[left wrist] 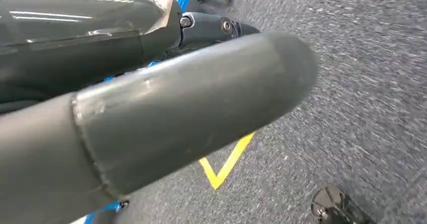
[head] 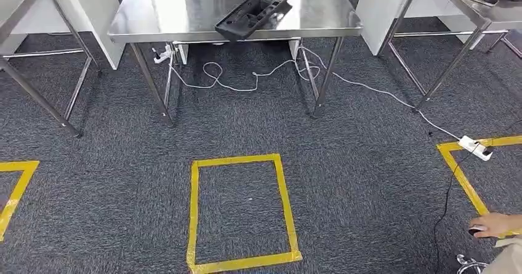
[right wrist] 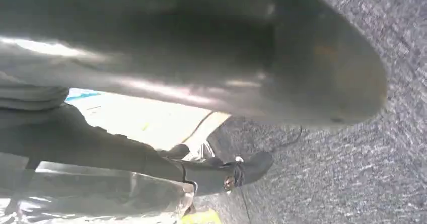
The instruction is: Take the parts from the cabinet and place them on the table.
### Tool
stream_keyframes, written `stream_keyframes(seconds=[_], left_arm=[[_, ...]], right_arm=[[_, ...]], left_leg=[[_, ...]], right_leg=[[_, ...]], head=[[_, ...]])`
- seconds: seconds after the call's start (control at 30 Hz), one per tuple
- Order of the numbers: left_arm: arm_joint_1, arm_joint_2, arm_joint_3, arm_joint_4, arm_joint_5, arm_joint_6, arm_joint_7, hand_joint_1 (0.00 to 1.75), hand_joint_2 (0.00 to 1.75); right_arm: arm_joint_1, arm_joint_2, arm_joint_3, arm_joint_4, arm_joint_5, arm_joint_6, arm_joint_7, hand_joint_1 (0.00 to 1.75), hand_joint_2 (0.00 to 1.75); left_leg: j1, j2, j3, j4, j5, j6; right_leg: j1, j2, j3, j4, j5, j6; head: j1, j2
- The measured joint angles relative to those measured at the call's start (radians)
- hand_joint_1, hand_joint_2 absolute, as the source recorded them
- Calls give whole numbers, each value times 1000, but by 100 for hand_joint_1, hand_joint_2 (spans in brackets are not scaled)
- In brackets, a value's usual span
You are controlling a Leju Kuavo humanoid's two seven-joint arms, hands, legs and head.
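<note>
Carpet [head: 369, 181], dark grey, runs across the whole floor, with a corner of yellow tape [head: 15, 191] at the far left and a full yellow tape rectangle [head: 241, 211] in the middle. Beyond the rectangle stands a steel desk [head: 184, 9], and on it lies the part [head: 255, 10], a flat black tray-like piece set at an angle near the front edge, one corner reaching past that edge. White cables [head: 246, 77] loop on the carpet under the desk and trail off to the right to a white power strip [head: 475, 146] lying on another yellow tape outline. At the lower right a person's hand [head: 492, 225] reaches down to the floor. The left hand [left wrist: 166, 113] hangs over the carpet, its thick grey thumb close to the camera; whether its fingers are spread or curled I cannot tell. The right hand [right wrist: 226, 58] is a blur over the carpet, its state just as unclear.
</note>
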Motion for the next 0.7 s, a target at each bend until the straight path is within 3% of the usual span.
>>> stream_keyframes(seconds=[0.03, 0.07, 0.1, 0.13, 0.17, 0.2, 0.23, 0.27, 0.3, 0.33, 0.37, 0.4, 0.43, 0.47, 0.5, 0.53, 0.6, 0.63, 0.67, 0.7], left_arm=[[-1, 0, -1, 0, -3, -2, -3, 0, 0], [-1, 0, -2, -1, -3, -3, -5, 0, 0], [-1, 1, -3, -1, -5, -4, -6, 0, 0], [-1, 1, -3, -1, -5, -4, -6, 0, 0], [-1, 1, -3, -1, -5, -5, -7, 0, 0], [-1, 1, -3, -1, -5, -5, -7, 0, 0], [-1, 1, -3, -1, -5, -5, -7, 0, 0], [-1, 1, -3, 0, -5, -5, -7, 0, 0], [-1, 1, -3, -1, -5, -5, -7, 0, 0], [-3, 1, -4, -1, -5, -5, -8, 0, 0], [-3, 1, -5, -1, -5, -5, -9, 0, 0], [-3, 1, -5, -1, -5, -5, -9, 0, 0], [-3, 1, -5, -1, -5, -5, -9, 0, 0], [-3, 1, -5, -1, -5, -5, -9, 0, 0], [0, 2, -5, 0, -5, -5, -9, 0, 0], [0, 2, -5, 0, -5, -5, -9, 0, 0], [1, 3, -5, 0, -5, -5, -9, 0, 0], [2, 4, -5, 0, -7, -9, -11, 0, 0], [2, 5, -6, 0, -8, -13, -13, 0, 0], [1, 7, -9, 0, -9, -16, -16, 0, 0]], right_arm=[[1, -1, -3, 0, -4, -5, -1, 0, 0], [2, 0, -6, 0, -8, -8, -2, 0, 0], [2, 0, -9, 0, -11, -10, -2, 0, 0], [2, -1, -16, 0, -12, -11, -3, 0, 0], [2, -2, -19, 0, -12, -13, -3, 0, 0], [2, -2, -20, 0, -13, -14, -3, 0, 0], [3, -3, -20, 0, -13, -15, -3, 0, 0], [3, -4, -21, 0, -13, -15, -3, 0, 0], [2, -6, -22, 0, -13, -16, -3, 0, 0], [0, -6, -22, 0, -13, -16, -3, 0, 0], [-2, -6, -22, 0, -13, -17, -3, 0, 0], [-1, -7, -23, 0, -13, -17, -3, 0, 0], [0, -6, -24, 0, -13, -18, -4, 0, 0], [1, -5, -25, 0, -13, -18, -4, 0, 0], [2, -5, -26, 0, -14, -18, -4, 0, 0], [2, -5, -28, 0, -14, -18, -4, 0, 0], [3, -5, -28, 0, -15, -19, -4, 0, 0], [4, -5, -32, 0, -24, -30, -7, 0, 0], [4, -4, -37, 0, -30, -37, -10, 0, 0], [5, -3, -43, 0, -35, -48, -17, 0, 0]], left_leg=[[-2, -2, -13, -1, 11, 13], [-2, -1, -22, -1, 18, 18], [-3, 0, -35, -1, 28, 18], [-4, 2, -57, 0, 46, 18], [-4, 5, -76, 0, 60, 16], [-4, 7, -87, 1, 74, 14], [-3, 8, -103, 2, 88, 11], [-3, 8, -121, 2, 103, 7], [-3, 8, -136, 2, 117, 2], [-4, 7, -144, 4, 130, -4], [-8, 6, -149, 6, 141, -12], [-9, 8, -148, 0, 155, -17], [-7, 9, -147, -5, 168, -21], [-6, 9, -148, -11, 182, -29], [-4, 6, -154, -16, 190, -37], [3, 3, -163, 4, 139, -42], [4, 4, -178, 66, 39, -45], [4, -1, -193, 179, -59, -50], [4, -1, -197, 228, -81, -52], [4, -1, -198, 282, -84, -53]], right_leg=[[2, 4, -15, 28, -43, -7], [1, 5, -28, 60, -80, -12], [1, 5, -47, 115, -129, -17], [-2, 7, -66, 212, -186, -15], [-2, 7, -71, 274, -197, -4], [-2, 8, -62, 300, -180, 11], [-2, 8, -35, 286, -144, 27], [-2, 8, 13, 236, -103, 40], [-4, 8, 78, 152, -84, 42], [-6, 9, 157, 43, -102, 31], [8, 10, 231, -75, -137, 16], [10, 15, 224, -89, -146, 0], [12, 14, 215, -86, -139, -3], [18, 14, 207, -75, -132, -13], [10, 13, 198, -76, -119, -29], [-6, 4, 184, -76, -105, -42], [-2, 3, 166, -76, -87, -60], [4, 1, 142, -75, -65, -68], [7, -1, 131, -74, -56, -69], [9, -4, 115, -71, -44, -69]], head=[[0, 0], [5, 0], [5, 0], [5, 0], [6, 0], [6, 0], [6, 0], [6, 0], [6, 0], [6, 0], [8, 0], [2, 0], [2, 0], [2, 0], [3, 0], [-1, 0], [-2, 0], [-2, 0], [-2, 0], [-2, 0]])
